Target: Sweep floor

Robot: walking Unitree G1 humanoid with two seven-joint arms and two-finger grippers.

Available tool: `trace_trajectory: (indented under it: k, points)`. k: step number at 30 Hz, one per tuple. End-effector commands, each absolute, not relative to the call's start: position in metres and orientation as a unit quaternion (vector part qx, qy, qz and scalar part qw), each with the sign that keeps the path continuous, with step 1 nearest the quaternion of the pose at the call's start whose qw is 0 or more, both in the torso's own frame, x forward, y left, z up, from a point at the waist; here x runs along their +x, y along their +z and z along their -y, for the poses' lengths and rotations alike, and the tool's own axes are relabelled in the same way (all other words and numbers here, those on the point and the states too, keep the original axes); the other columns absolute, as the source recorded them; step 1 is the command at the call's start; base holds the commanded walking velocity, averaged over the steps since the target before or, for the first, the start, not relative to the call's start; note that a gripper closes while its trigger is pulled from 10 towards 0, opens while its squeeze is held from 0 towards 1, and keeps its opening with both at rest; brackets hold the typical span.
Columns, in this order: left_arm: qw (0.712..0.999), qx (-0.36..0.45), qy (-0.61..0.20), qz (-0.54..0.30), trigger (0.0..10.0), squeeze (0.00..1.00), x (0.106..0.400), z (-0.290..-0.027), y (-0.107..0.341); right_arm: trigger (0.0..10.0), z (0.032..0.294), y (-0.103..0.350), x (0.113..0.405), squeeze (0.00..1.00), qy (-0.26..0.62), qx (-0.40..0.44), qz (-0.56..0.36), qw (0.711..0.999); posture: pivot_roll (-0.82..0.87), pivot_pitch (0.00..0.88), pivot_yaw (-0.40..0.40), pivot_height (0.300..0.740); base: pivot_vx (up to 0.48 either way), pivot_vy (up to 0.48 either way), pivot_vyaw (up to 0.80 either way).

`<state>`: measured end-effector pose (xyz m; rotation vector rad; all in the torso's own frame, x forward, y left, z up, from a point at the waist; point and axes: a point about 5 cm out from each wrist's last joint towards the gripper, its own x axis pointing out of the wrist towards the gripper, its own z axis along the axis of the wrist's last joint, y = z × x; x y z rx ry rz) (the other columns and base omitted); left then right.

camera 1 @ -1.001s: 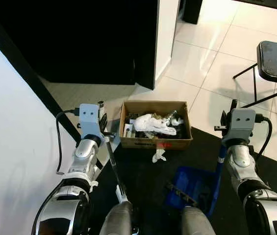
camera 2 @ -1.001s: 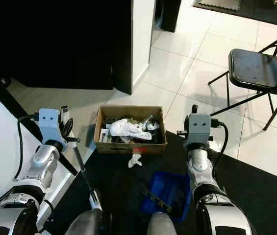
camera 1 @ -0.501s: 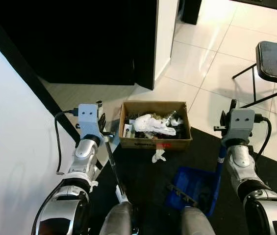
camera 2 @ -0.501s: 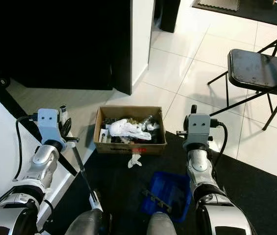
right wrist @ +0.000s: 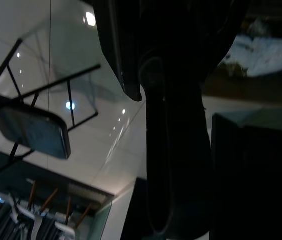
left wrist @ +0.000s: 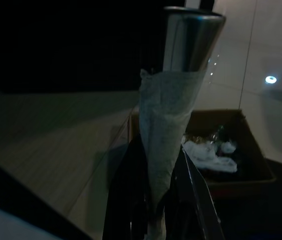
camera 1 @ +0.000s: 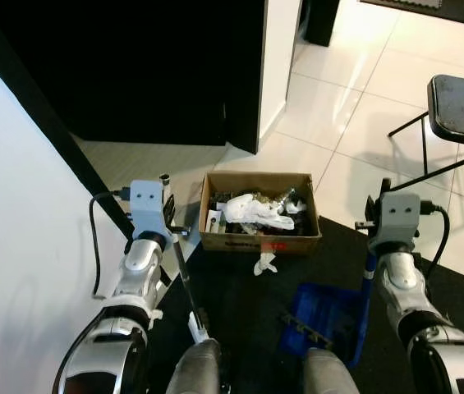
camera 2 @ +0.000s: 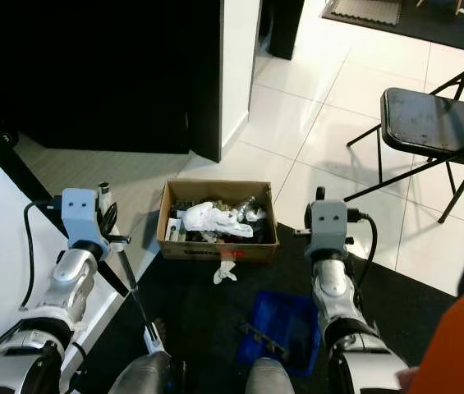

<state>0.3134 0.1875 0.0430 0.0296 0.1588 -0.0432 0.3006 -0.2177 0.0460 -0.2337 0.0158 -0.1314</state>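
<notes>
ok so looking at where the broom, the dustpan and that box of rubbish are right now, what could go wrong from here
1. The white scrap lies on the dark mat right against the cardboard box; a sweep toward the blue dustpan may push it under the box edge instead.
2. The broom runs down close to the robot's own legs, so a stroke could catch them.
3. The folding chair stands close on the right; a turn may clip it.
</notes>
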Motion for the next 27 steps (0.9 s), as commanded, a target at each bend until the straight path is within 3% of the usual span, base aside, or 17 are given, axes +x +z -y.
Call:
trace_trajectory:
  k: [1, 11, 16, 22, 25, 27]
  points:
    - [0.997, 0.02, -0.011, -0.074, 10.0, 0.0, 0.319, -0.195, 0.05, 10.0, 0.222, 0.054, 0.307, 0.0, -0.075, -0.118, -0.001, 0.99, 0.02, 0.0, 0.0, 0.74, 0.0, 0.0, 0.0]
    - [0.993, 0.016, -0.005, -0.113, 10.0, 0.0, 0.287, -0.197, 0.019, 10.0, 0.218, 0.036, 0.291, 0.0, -0.058, -0.119, -0.022, 0.991, 0.02, 0.0, -0.029, 0.74, 0.0, 0.0, 0.0]
    - [0.994, 0.019, -0.006, -0.104, 10.0, 0.0, 0.295, -0.198, 0.026, 10.0, 0.222, 0.045, 0.299, 0.0, -0.06, -0.124, -0.014, 0.99, 0.02, 0.0, -0.031, 0.74, 0.0, 0.0, 0.0]
    - [0.998, 0.032, -0.015, -0.052, 10.0, 0.0, 0.33, -0.2, 0.065, 10.0, 0.233, 0.079, 0.325, 0.0, -0.073, -0.13, 0.025, 0.989, 0.01, 0.0, -0.015, 0.74, 0.0, 0.0, 0.0]
    - [0.997, 0.05, -0.026, -0.059, 10.0, 0.0, 0.325, -0.198, 0.06, 10.0, 0.233, 0.075, 0.322, 0.0, -0.072, -0.133, 0.019, 0.988, 0.01, 0.0, -0.011, 0.74, 0.0, 0.0, 0.0]
    - [0.995, 0.048, -0.031, -0.088, 10.0, 0.0, 0.303, -0.195, 0.035, 10.0, 0.226, 0.057, 0.307, 0.0, -0.06, -0.129, 0.003, 0.99, 0.01, 0.0, -0.003, 0.74, 0.0, 0.0, 0.0]
